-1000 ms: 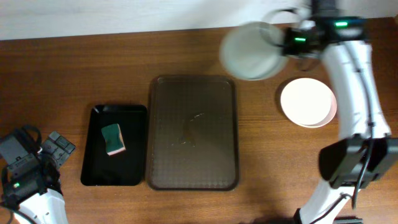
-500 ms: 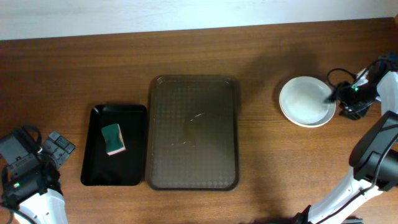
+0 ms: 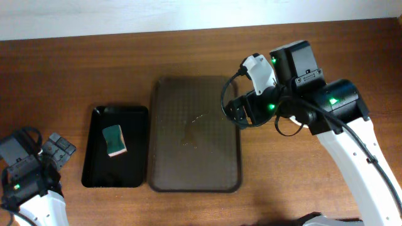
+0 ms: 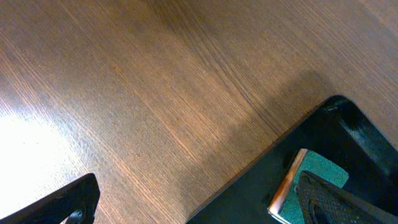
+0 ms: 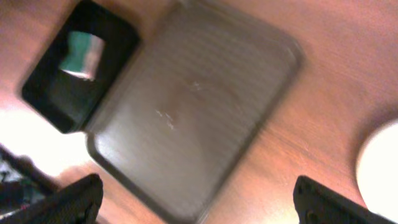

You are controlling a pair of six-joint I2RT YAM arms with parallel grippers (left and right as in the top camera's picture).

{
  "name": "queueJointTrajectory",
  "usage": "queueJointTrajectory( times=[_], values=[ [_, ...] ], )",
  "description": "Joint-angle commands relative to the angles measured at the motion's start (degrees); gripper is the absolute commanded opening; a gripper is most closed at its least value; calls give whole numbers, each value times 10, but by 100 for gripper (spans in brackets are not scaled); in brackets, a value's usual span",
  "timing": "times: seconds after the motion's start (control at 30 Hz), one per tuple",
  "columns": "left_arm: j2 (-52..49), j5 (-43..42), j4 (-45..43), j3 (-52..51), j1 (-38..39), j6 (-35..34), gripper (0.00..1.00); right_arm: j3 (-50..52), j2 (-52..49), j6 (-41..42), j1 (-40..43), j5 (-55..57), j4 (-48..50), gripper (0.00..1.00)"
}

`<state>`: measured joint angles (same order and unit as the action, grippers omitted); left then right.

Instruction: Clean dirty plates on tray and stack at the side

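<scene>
Over on the left, the left gripper (image 4: 198, 186) hangs idle above the wooden bench (image 3: 276, 176), its fingers spread wide with nothing between them, just beside the small glossy black tray (image 3: 94, 176) that holds a green sponge with a tan backing (image 3: 114, 139).

In the middle, the large dark brown rectangular tray (image 3: 195, 163) carries no plates. Only a few faint pale streaks show on its textured surface.

To the right, the right gripper (image 5: 198, 185) is released and empty too, hovering over the brown tray's right-hand side. Its wrist camera catches the edge of a white round plate (image 5: 380, 163) lying on the bench, well clear of the tray and off to the gripper's right. From above the arm covers that spot, so I cannot tell how many plates are stacked there.

To my eye the cleaning and stacking look all but done. What seems left is to check the pile sits square and draw the right arm clear.
</scene>
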<state>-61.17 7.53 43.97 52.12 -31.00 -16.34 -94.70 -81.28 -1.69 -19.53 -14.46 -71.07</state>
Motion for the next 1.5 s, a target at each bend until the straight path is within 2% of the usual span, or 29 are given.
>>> queueJointTrajectory(
  times=[0.0, 0.03, 0.13, 0.17, 0.2, 0.33, 0.4, 0.5, 0.57, 0.67, 1.23, 1.33, 1.4, 1.47],
  values=[
    [4, 3, -1, 6, -2, -6, 100, -2, 44, 19, 59, 69, -20, 98],
    [4, 3, -1, 6, -2, -6, 100, 0, 71, 15, 83, 76, -9, 98],
    [4, 3, -1, 6, -2, -6, 100, 66, 157, -35, 100, 117, 127, 98],
    [4, 3, 1, 6, -2, -6, 100, 139, 205, -35, 106, 140, 209, 98],
    [3, 3, 2, 6, -2, -6, 100, 263, 271, -34, 127, 141, 325, 98],
    [3, 3, 3, 6, -2, -6, 100, 626, 477, -35, 159, 115, 617, 98],
    [3, 3, 3, 6, -2, -6, 100, 748, 582, -34, 163, 115, 678, 98],
    [3, 3, 3, 6, -2, -6, 100, 886, 772, -32, 185, 108, 681, 98],
    [3, 3, 3, 6, -2, -6, 100, 918, 812, -23, 196, 104, 686, 98],
    [3, 3, 3, 6, -2, -6, 100, 944, 811, -24, 196, 106, 675, 98],
    [3, 3, 7, 6, 3, -6, 100, 944, 811, -24, 196, 106, 670, 98],
    [7, 24, 7, -5, 63, -6, 100, 944, 811, -24, 196, 106, 670, 98],
    [15, 27, -2, -16, 160, -6, 100, 944, 811, -24, 196, 106, 670, 98],
    [48, 21, -103, -43, 232, -40, 100, 944, 811, -24, 196, 106, 670, 98]
  ],
)
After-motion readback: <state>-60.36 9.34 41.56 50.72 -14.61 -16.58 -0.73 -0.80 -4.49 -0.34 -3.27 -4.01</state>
